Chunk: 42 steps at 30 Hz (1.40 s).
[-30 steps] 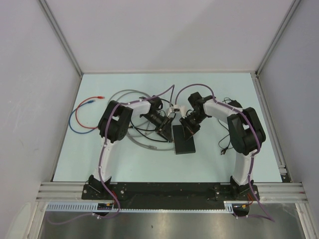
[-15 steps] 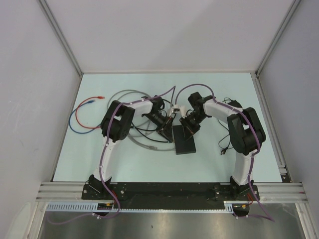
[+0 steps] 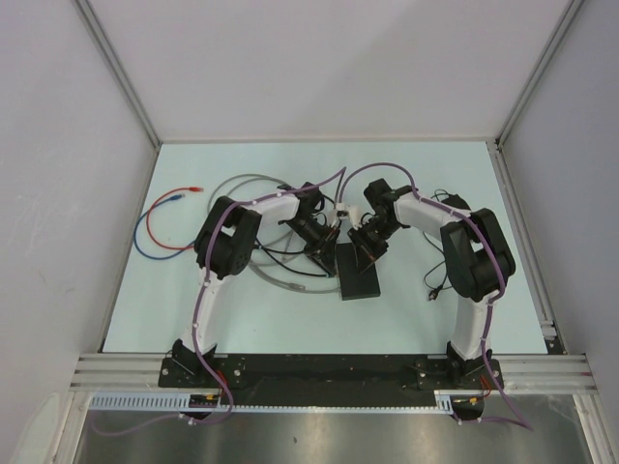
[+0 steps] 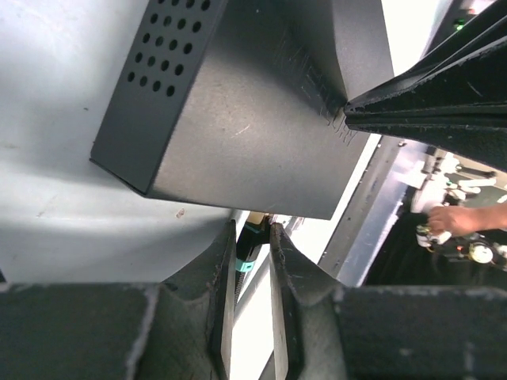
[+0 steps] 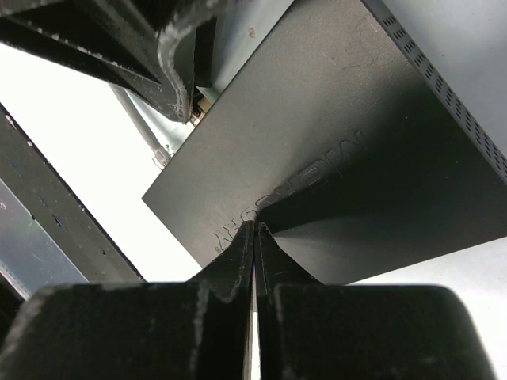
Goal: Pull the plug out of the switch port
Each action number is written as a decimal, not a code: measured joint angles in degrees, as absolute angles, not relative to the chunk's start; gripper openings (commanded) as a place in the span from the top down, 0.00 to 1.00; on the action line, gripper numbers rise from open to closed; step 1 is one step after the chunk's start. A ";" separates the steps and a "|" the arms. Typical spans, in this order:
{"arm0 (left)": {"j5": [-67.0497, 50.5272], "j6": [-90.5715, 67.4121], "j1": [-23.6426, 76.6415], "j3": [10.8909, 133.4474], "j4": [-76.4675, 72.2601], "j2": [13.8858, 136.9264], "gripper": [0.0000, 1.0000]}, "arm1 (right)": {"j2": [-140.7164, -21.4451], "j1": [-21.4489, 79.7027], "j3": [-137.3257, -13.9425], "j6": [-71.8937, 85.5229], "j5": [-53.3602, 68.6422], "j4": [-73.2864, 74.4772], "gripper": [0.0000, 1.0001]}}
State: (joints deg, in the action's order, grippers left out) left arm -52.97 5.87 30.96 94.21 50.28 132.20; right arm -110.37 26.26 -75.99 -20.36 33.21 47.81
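I see the switch [image 3: 359,273] lying flat on the pale table [image 3: 242,309] just right of the frame's centre in the overhead view, with both arms bent in over its upper end.

In the left wrist view, the left gripper [image 4: 252,236] is clamped on the plug [image 4: 249,252], a small teal-banded piece pinched between the two fingers [image 4: 224,273] at bottom centre. The plug's far end meets the switch's lower edge. I cannot tell whether it sits fully in a port.

The right gripper [image 5: 255,228] has its fingers pressed together with nothing between them, and its tips rest on the switch's lettered top face. In the left wrist view it cuts in from the upper right and hides that corner of the box. In the right wrist view, the left gripper's dark fingers fill the upper left.

Around them there is clutter:
- A grey cable [image 3: 237,179] loops left of centre and passes under the left arm.
- A red and blue wire [image 3: 141,232] curls at far left, well apart from the switch.
- A thin black cable [image 3: 433,285] trails beside the right arm.
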 measured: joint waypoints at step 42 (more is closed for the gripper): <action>-53.41 10.55 28.84 97.17 59.00 134.69 1.00 | -110.37 26.55 -75.99 -19.92 33.01 46.81 1.00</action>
State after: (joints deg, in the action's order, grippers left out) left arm -53.41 10.55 28.84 97.17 59.00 134.69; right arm -110.37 26.55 -75.99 -19.92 33.01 46.81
